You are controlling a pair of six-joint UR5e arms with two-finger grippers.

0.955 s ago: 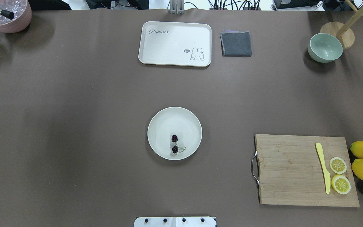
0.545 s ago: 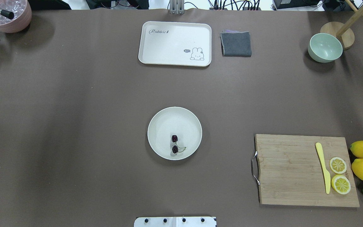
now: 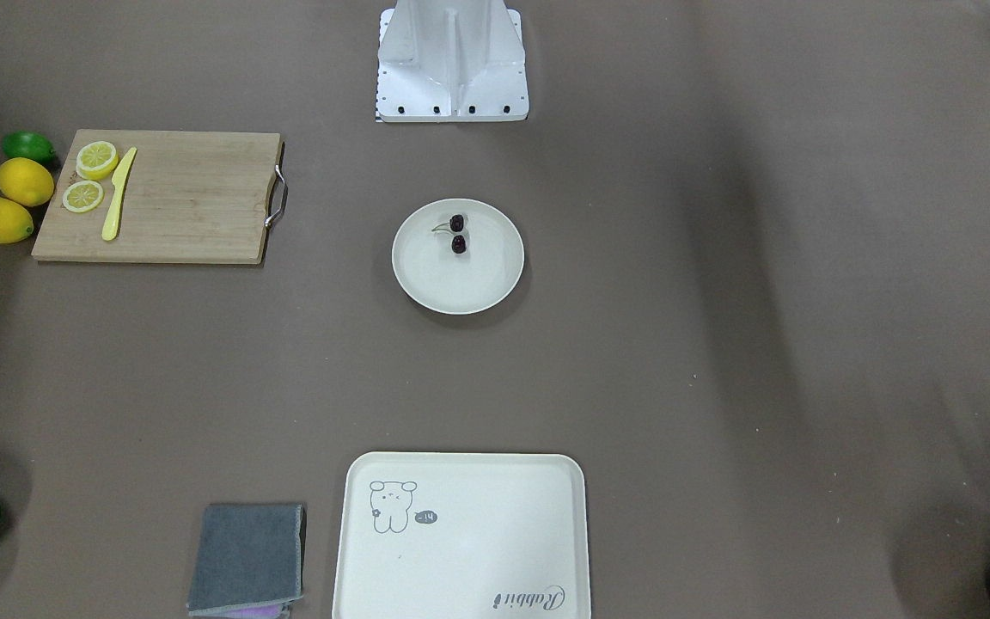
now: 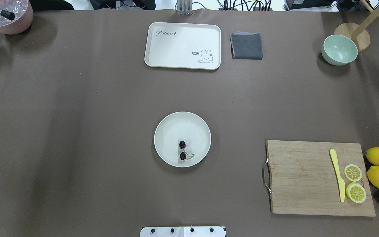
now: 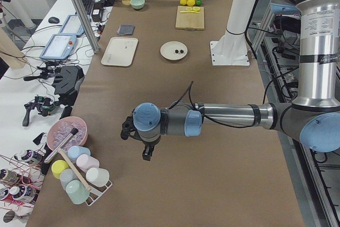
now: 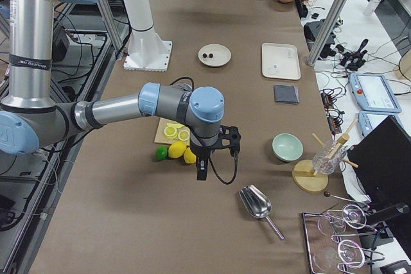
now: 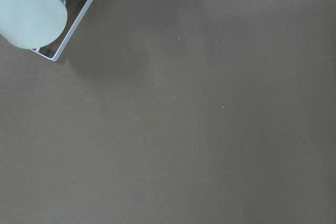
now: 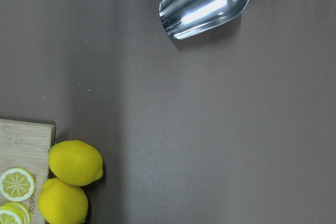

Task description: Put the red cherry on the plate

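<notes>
The red cherry, two dark fruits on joined stems, lies inside the plate, toward its 6 o'clock rim in the overhead view, with nothing gripping it. The rabbit tray sits at 12 o'clock from the plate and the cutting board at about 4 o'clock, both well apart. The left gripper and right gripper hang near opposite table ends. They show only in side views, so their finger spread cannot be told.

The left pincer and right pincer are too small to read.
</notes>
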